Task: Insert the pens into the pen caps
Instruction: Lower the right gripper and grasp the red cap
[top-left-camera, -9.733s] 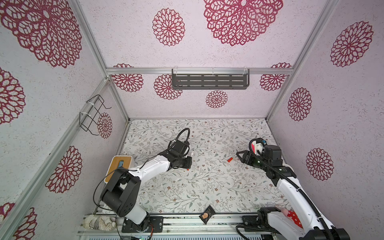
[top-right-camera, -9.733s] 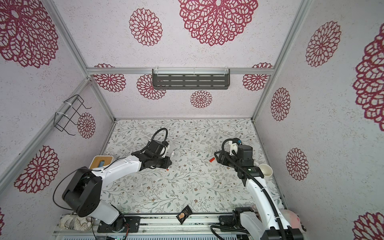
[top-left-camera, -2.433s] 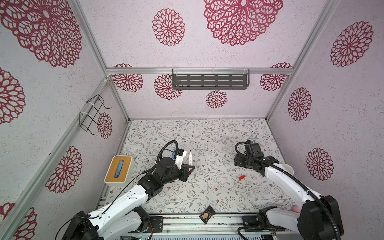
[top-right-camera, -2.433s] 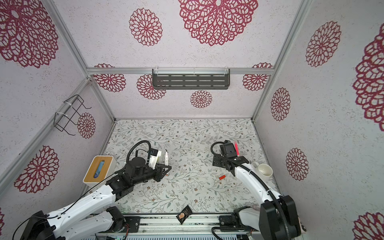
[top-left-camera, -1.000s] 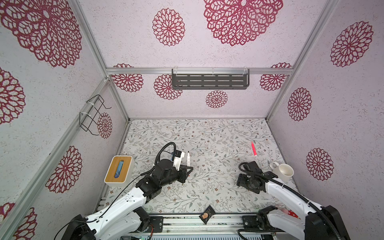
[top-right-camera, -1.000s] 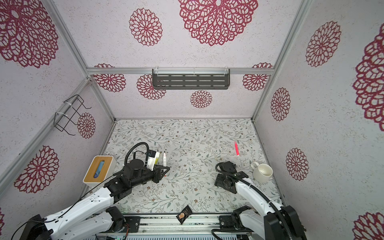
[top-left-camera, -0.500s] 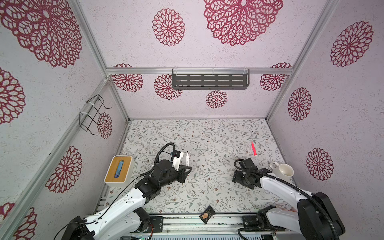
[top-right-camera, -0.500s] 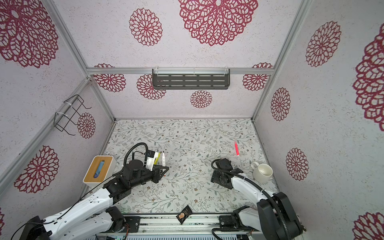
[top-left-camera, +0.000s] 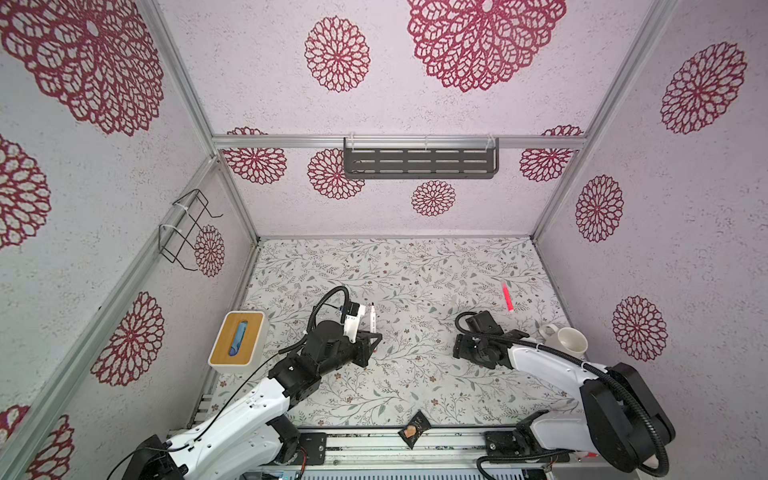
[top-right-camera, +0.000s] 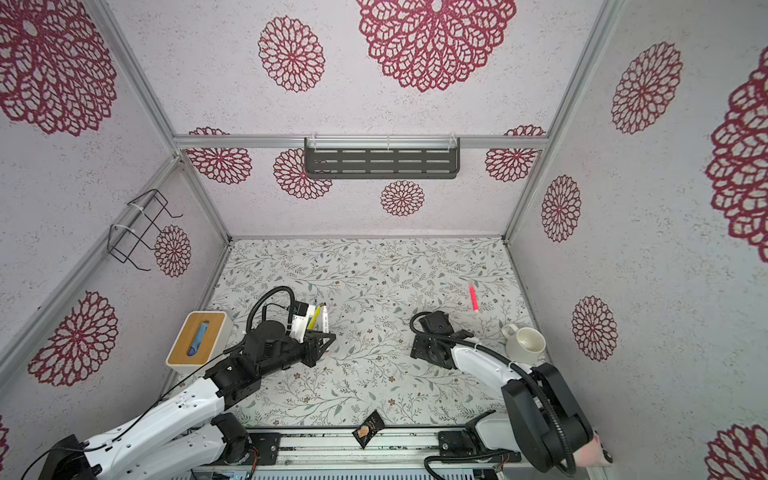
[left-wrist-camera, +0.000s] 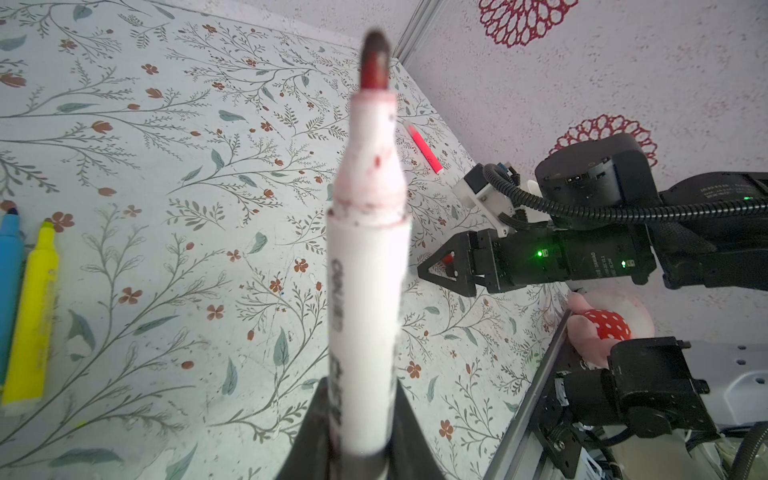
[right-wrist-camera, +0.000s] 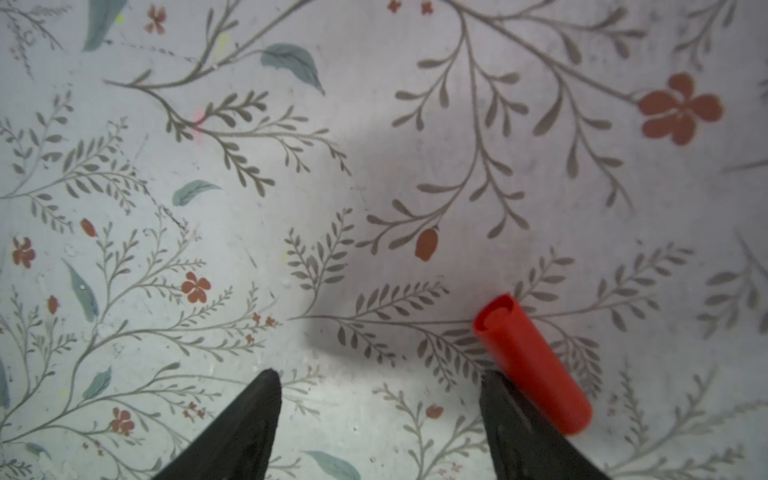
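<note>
My left gripper (top-left-camera: 374, 338) is shut on a white-barrelled pen (left-wrist-camera: 365, 249) whose dark red tip is bare; the pen (top-left-camera: 372, 318) sticks out beyond the fingers, above the floral mat. Over the mat, right of centre, my right gripper (right-wrist-camera: 378, 386) is open and low with nothing between its fingers. A red-orange pen cap (right-wrist-camera: 532, 365) lies flat just outside one finger (right-wrist-camera: 515, 419), and I cannot tell whether they touch. A yellow pen (left-wrist-camera: 33, 320) and a blue pen (left-wrist-camera: 8, 266) lie side by side near the left arm. A pink pen (top-left-camera: 507, 297) lies at the back right.
A white mug (top-left-camera: 567, 340) stands by the right wall. On the left stands a wood-topped white box (top-left-camera: 237, 343). A small dark packet (top-left-camera: 413, 428) sits on the front rail. A pink plush (left-wrist-camera: 602, 324) rests beside the right arm's base.
My right gripper has shifted a little to the left, low over the mat, staying open. The left gripper has kept its hold on the pen and moved higher.
</note>
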